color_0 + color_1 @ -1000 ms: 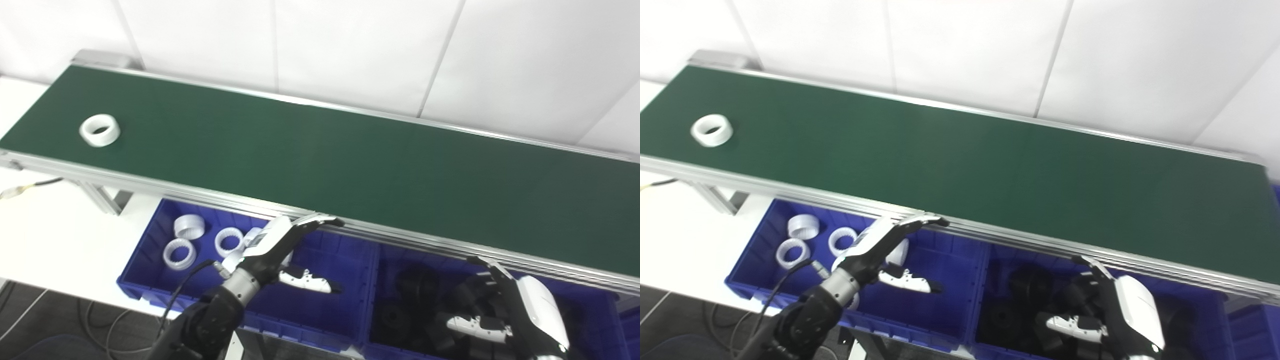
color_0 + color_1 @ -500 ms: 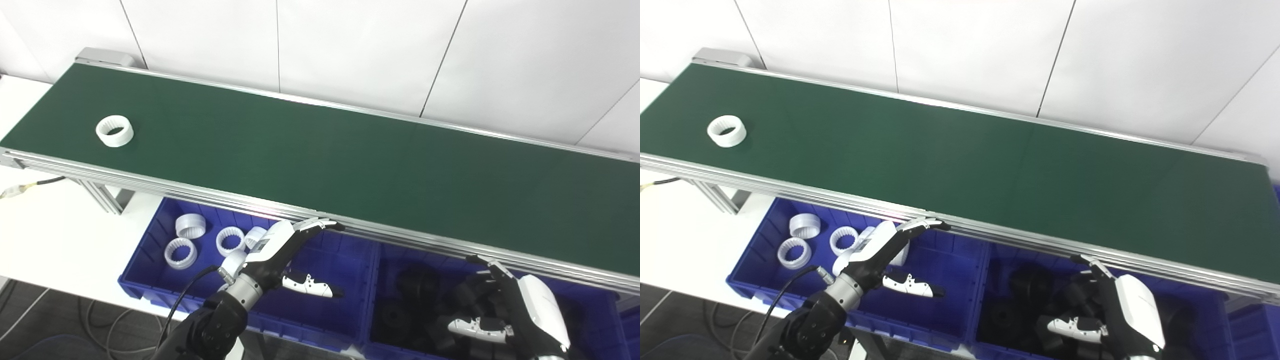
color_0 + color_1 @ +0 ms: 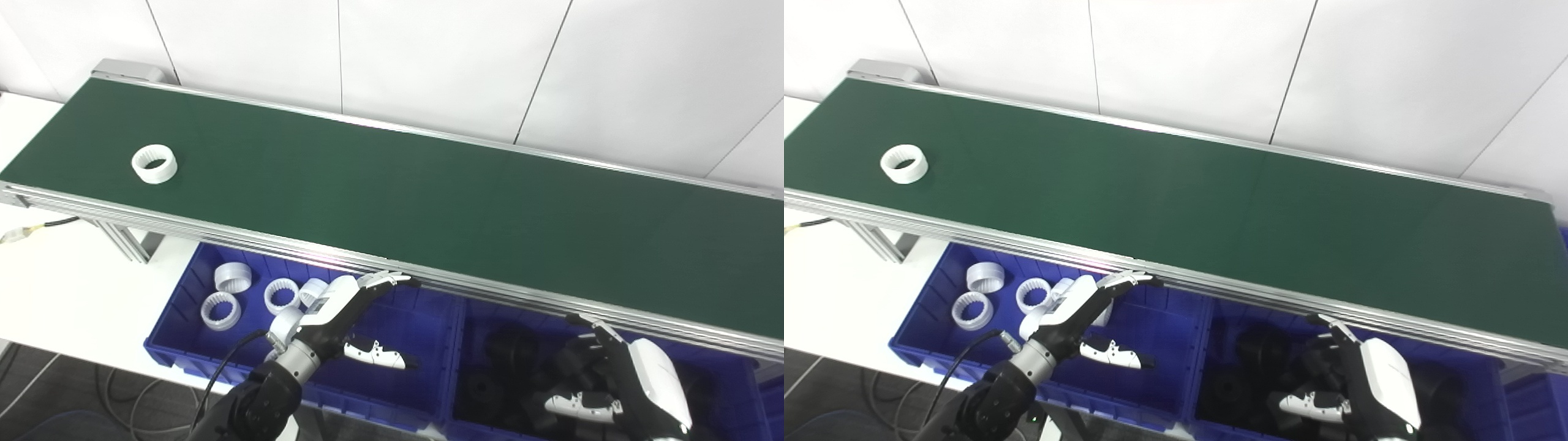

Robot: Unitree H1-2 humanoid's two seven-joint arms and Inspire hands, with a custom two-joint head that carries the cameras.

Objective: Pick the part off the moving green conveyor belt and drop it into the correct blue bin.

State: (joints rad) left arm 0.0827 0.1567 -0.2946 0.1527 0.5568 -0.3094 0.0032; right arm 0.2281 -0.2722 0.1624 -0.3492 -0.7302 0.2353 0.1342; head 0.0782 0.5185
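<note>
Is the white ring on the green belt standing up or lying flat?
Lying flat. The white ring rests on the green belt with its round hole facing up.

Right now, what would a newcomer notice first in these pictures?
A lone white ring lies far left on the long green conveyor belt. Below its near edge, the left robot hand hovers open and the right robot hand partly shut, each over a blue bin: white rings left, black parts right.

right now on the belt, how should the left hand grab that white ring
The white ring lies flat, hole facing up, so come from above and pinch across its outer wall, or one finger inside the hole. The open left hand is likely nearer.
</note>
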